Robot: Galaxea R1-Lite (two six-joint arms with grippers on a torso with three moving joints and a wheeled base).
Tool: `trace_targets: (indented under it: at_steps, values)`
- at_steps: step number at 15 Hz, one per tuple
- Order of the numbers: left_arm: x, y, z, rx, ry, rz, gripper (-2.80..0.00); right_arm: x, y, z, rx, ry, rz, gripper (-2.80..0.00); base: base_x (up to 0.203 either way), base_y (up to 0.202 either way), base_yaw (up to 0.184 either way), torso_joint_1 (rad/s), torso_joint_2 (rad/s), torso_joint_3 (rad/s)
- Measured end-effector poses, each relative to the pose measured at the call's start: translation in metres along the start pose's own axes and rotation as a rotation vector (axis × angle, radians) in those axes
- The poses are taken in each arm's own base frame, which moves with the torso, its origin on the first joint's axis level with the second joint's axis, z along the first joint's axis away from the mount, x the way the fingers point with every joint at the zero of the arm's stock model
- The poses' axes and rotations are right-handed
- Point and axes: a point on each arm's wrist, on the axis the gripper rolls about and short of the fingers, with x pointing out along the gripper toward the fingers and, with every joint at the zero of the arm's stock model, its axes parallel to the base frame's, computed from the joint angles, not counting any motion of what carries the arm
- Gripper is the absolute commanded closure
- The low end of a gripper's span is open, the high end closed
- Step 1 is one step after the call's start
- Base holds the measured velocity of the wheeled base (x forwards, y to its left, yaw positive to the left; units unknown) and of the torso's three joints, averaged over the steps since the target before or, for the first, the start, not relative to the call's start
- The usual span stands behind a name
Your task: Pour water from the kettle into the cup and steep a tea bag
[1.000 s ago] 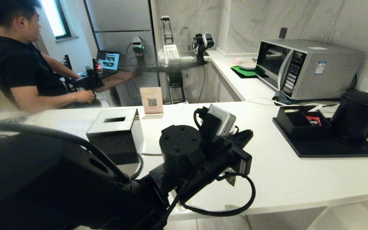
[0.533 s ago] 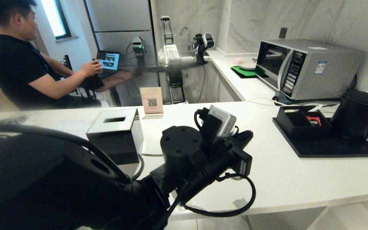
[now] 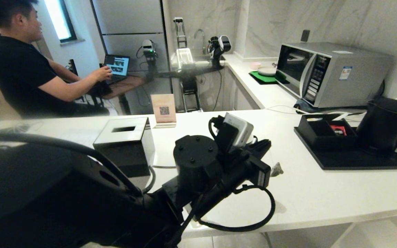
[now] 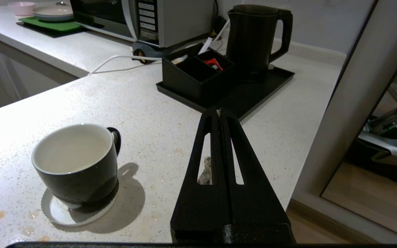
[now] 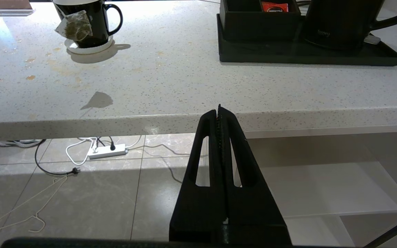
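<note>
Upright kettle (image 4: 253,38), handle away from the cup (image 4: 76,162); left gripper (image 4: 218,113) clenched, dangling tea bag (image 5: 74,27)

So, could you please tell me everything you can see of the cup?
The cup is a small mug, black outside and white inside, glossy like ceramic, with a loop handle. It stands upright on a small white coaster on the pale speckled counter, apart from the black tray. No water shows inside. In the right wrist view a tea bag hangs in front of its side.
</note>
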Motion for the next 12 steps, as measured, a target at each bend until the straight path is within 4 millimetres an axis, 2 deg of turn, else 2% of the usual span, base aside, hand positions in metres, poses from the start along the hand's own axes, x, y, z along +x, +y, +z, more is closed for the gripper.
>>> trace_targets:
  at_steps: [12]
  values:
    - [0.009,0.048,0.022,0.015,-0.081,0.106,0.0,0.0,0.0,0.0,0.0,0.0,0.0,0.0,0.0,0.0,0.0,0.0,0.0,0.0]
